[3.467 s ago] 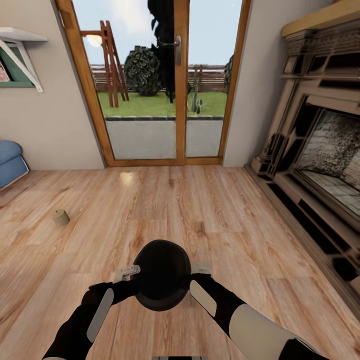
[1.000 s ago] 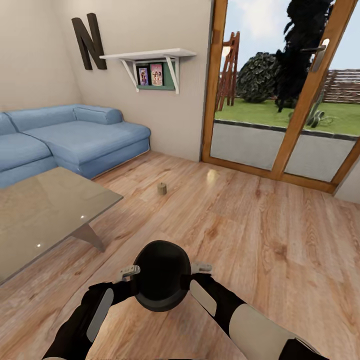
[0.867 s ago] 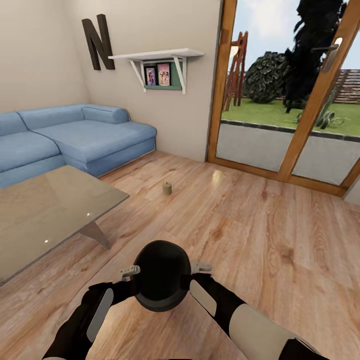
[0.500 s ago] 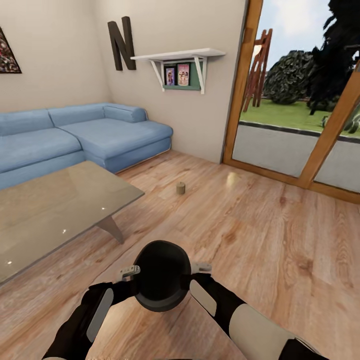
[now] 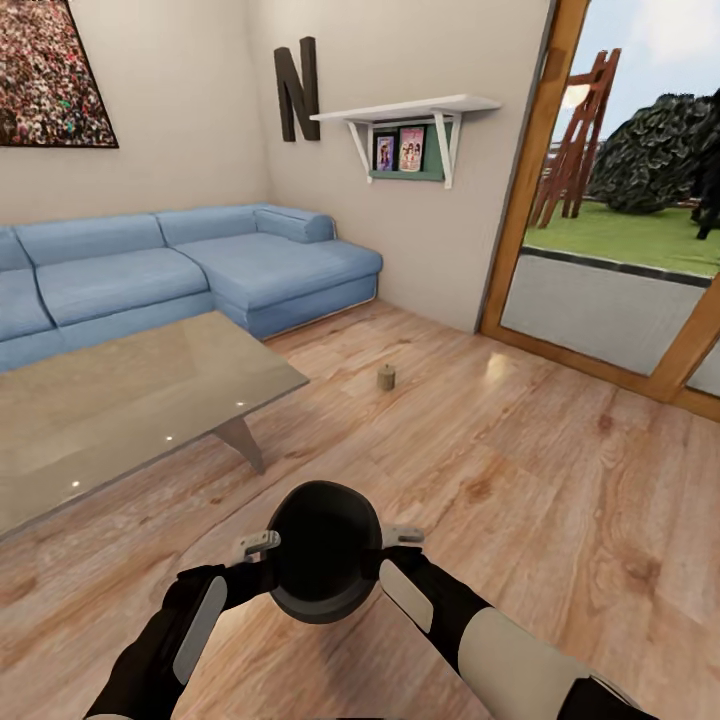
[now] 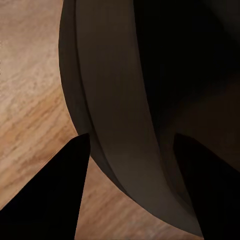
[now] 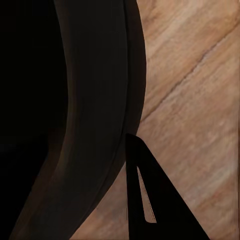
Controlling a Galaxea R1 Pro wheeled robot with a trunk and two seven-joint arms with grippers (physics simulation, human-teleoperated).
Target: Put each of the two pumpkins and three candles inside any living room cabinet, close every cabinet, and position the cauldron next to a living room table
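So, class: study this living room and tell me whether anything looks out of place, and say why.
One candle stands alone on the bare wood floor, between the table and the glass door. That is an odd spot for a candle. Nothing looks spilled or broken.

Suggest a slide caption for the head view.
Both arms carry the black cauldron toward the low table; a candle sits on the floor.

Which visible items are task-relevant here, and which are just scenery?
Task-relevant:
- cauldron, carried between the left end effector and right end effector
- candle, upright on the floor
- coffee table, on the left

Scenery:
- blue sofa
- wall shelf with pictures
- letter N
- wall art
- glass door
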